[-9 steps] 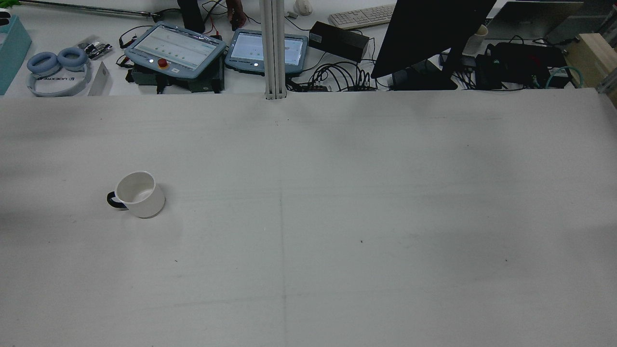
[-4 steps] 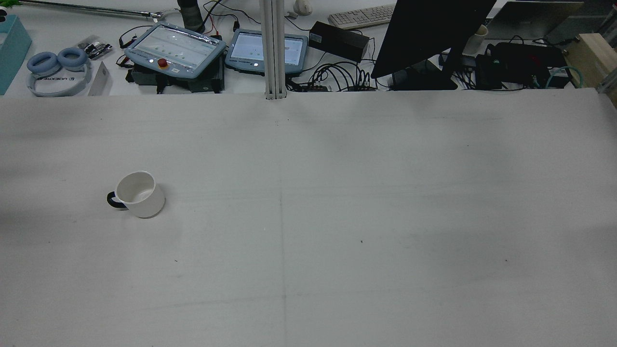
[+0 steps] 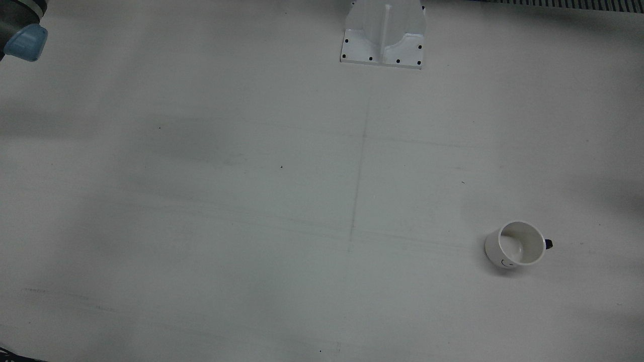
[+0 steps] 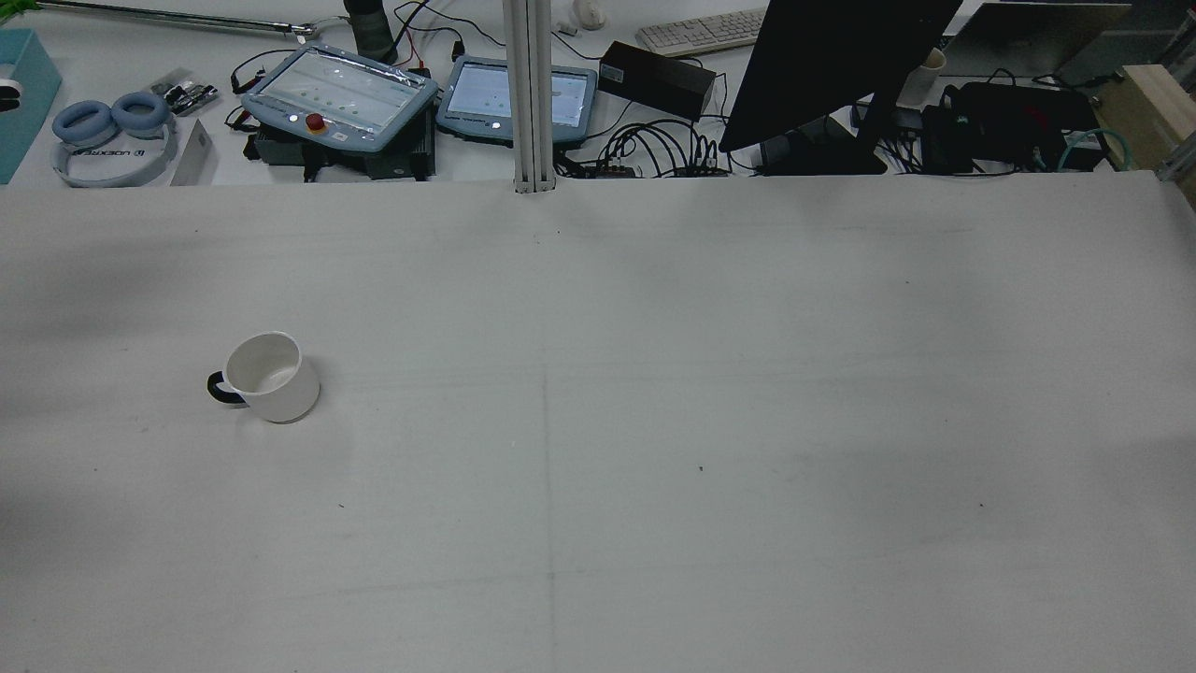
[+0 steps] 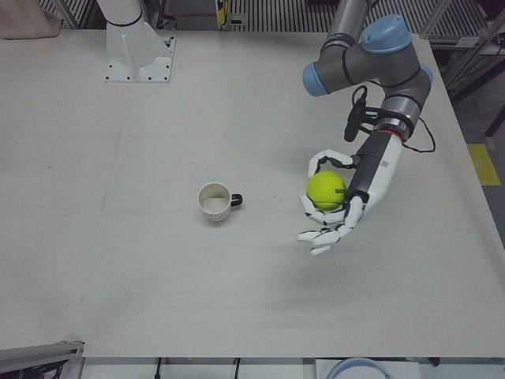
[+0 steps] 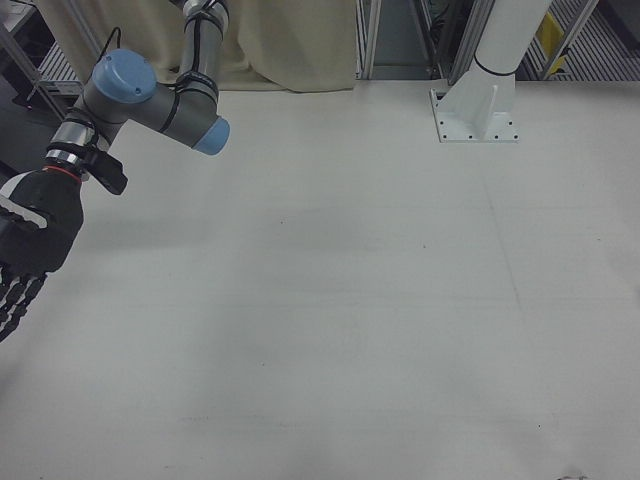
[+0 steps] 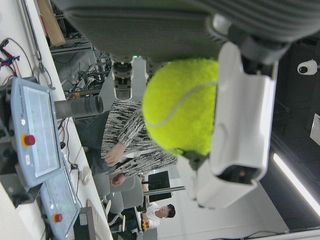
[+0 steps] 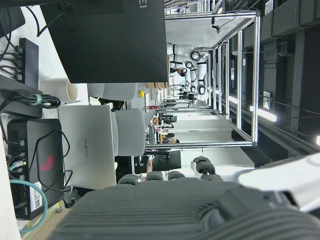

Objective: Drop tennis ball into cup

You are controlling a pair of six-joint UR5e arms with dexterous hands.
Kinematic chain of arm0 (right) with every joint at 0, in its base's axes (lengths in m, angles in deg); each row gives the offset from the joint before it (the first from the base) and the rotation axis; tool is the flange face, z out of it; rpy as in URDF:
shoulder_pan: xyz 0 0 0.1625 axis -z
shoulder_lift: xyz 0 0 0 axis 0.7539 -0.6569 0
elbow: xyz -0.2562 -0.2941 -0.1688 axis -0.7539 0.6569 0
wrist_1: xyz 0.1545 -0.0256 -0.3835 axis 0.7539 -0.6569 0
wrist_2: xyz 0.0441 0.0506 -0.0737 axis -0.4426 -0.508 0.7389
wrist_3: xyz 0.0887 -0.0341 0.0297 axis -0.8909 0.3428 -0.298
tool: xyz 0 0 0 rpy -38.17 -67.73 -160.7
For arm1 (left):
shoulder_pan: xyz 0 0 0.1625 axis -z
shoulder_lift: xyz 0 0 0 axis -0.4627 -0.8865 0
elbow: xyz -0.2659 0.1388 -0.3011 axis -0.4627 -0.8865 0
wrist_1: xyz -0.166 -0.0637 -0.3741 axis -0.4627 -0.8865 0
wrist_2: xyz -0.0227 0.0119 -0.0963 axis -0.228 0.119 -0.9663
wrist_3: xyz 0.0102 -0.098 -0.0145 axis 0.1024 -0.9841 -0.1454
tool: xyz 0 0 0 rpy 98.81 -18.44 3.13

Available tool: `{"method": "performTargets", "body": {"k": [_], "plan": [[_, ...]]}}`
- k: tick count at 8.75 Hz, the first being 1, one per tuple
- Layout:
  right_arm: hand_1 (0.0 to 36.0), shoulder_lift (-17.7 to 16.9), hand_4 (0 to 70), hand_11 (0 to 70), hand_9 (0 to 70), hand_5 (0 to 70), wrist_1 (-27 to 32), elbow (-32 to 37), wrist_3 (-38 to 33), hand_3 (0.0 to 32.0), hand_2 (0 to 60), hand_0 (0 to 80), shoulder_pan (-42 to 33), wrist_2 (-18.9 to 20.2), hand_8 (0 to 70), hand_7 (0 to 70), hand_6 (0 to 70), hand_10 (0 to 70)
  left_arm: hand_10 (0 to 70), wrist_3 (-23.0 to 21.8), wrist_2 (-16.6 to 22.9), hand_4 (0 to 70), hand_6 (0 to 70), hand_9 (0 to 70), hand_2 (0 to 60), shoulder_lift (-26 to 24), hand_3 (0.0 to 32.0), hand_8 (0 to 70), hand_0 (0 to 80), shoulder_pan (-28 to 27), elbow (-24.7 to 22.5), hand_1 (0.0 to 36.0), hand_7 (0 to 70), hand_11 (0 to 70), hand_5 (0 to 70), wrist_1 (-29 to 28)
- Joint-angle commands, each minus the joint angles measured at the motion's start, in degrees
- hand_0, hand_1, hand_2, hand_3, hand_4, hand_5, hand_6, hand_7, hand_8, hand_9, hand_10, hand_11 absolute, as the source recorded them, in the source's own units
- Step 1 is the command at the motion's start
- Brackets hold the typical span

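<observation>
- One yellow-green felt tennis ball (image 5: 326,191) sits in the palm of the robot's white-fingered left hand (image 5: 345,199). The fingers curl around it from above and below, so the hand is clamped on the ball. In the left hand view the ball (image 7: 183,106) fills the middle of the picture, pressed against a white finger (image 7: 243,120).
- The left hand hangs above the white table (image 5: 158,300), palm turned toward the cup, fingers pointing roughly level toward the table's front edge. Its forearm rises to the grey arm with blue joint caps (image 5: 371,59).
- One white ceramic cup with a dark handle (image 5: 215,202) stands upright on the table, mouth up, so its long axis is vertical. It is apart from the ball and hand, on the view's left of them in the left-front view.
- In the left-front view the cup's handle points toward the hand. In the rear view the cup (image 4: 271,378) stands on the left half of the table with the handle facing the view's left; in the front view the cup (image 3: 516,245) is low on the right.
- The cup's inside looks empty and white.
- One right hand (image 6: 28,245), black-backed with white fingers, hangs at the left edge of the right-front view, well apart from the cup. Its fingers point roughly level, partly cut off; the hand is open.
- One white pedestal (image 3: 383,31) is bolted to the far side of the table.
</observation>
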Motion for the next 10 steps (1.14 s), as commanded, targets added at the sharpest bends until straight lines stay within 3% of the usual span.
{"method": "performTargets", "body": {"k": [1, 2, 3, 4, 5, 6, 7, 8, 9, 10], "plan": [[0.0, 0.0, 0.0, 0.0, 0.0, 0.0, 0.04, 0.0, 0.0, 0.0, 0.0, 0.0, 0.0, 0.0, 0.0, 0.0, 0.0, 0.0, 8.3, 0.5, -2.91, 0.1, 62.0, 23.9, 60.0, 0.62, 8.2, 25.1, 80.0, -12.76, -0.76, 36.0, 48.2, 16.6, 25.8, -0.62], [0.0, 0.0, 0.0, 0.0, 0.0, 0.0, -0.05, 0.0, 0.0, 0.0, 0.0, 0.0, 0.0, 0.0, 0.0, 0.0, 0.0, 0.0, 8.4, 0.67, -4.15, 0.0, 59.3, 23.9, 60.0, -0.43, 8.4, 24.7, 80.0, -16.28, -0.5, 36.0, 48.6, 16.6, 24.8, -0.53], [0.0, 0.0, 0.0, 0.0, 0.0, 0.0, 0.04, 0.0, 0.0, 0.0, 0.0, 0.0, 0.0, 0.0, 0.0, 0.0, 0.0, 0.0, 8.5, 1.63, -4.94, 0.2, 50.2, 24.5, 60.0, -1.83, 7.8, 22.8, 80.0, -19.27, -0.58, 36.0, 51.1, 16.7, 22.3, 0.08], [0.0, 0.0, 0.0, 0.0, 0.0, 0.0, -0.05, 0.0, 0.0, 0.0, 0.0, 0.0, 0.0, 0.0, 0.0, 0.0, 0.0, 0.0, 8.3, 2.08, -6.34, 0.0, 67.0, 23.2, 60.0, -2.28, 7.6, 26.0, 80.0, -22.17, -0.5, 36.0, 45.9, 16.3, 26.5, 0.34], [0.0, 0.0, 0.0, 0.0, 0.0, 0.0, 0.04, 0.0, 0.0, 0.0, 0.0, 0.0, 0.0, 0.0, 0.0, 0.0, 0.0, 0.0, 8.3, 2.17, -7.31, 0.0, 67.0, 23.1, 60.0, -2.37, 7.4, 26.0, 80.0, -23.94, 0.2, 36.0, 46.1, 16.3, 26.6, 0.35], [0.0, 0.0, 0.0, 0.0, 0.0, 0.0, 0.04, 0.0, 0.0, 0.0, 0.0, 0.0, 0.0, 0.0, 0.0, 0.0, 0.0, 0.0, 8.2, 2.26, -7.32, 0.0, 61.8, 23.2, 60.0, -2.89, 7.4, 24.8, 80.0, -24.57, 1.77, 36.0, 47.3, 16.1, 25.0, 0.0], [0.0, 0.0, 0.0, 0.0, 0.0, 0.0, -0.05, 0.0, 0.0, 0.0, 0.0, 0.0, 0.0, 0.0, 0.0, 0.0, 0.0, 0.0, 8.2, 2.34, -7.41, 0.0, 69.5, 22.5, 60.0, -3.16, 6.8, 26.2, 80.0, -24.92, 3.18, 36.0, 44.8, 16.0, 26.9, -0.44], [0.0, 0.0, 0.0, 0.0, 0.0, 0.0, -0.05, 0.0, 0.0, 0.0, 0.0, 0.0, 0.0, 0.0, 0.0, 0.0, 0.0, 0.0, 8.1, 2.26, -7.41, 0.0, 66.9, 22.5, 60.0, -3.25, 7.0, 25.6, 80.0, -24.93, 4.15, 36.0, 45.0, 15.9, 26.0, -1.05], [0.0, 0.0, 0.0, 0.0, 0.0, 0.0, -0.05, 0.0, 0.0, 0.0, 0.0, 0.0, 0.0, 0.0, 0.0, 0.0, 0.0, 0.0, 8.0, 2.43, -7.41, 0.0, 52.1, 23.0, 60.0, -3.08, 7.4, 22.7, 80.0, -24.93, 4.16, 36.0, 47.9, 15.7, 22.2, -1.06], [0.0, 0.0, 0.0, 0.0, 0.0, 0.0, -0.05, 0.0, 0.0, 0.0, 0.0, 0.0, 0.0, 0.0, 0.0, 0.0, 0.0, 0.0, 7.9, 2.61, -7.41, 0.0, 61.5, 22.4, 60.0, -3.07, 7.2, 24.5, 80.0, -25.1, 4.07, 36.0, 45.5, 15.6, 24.6, -1.23]]}}
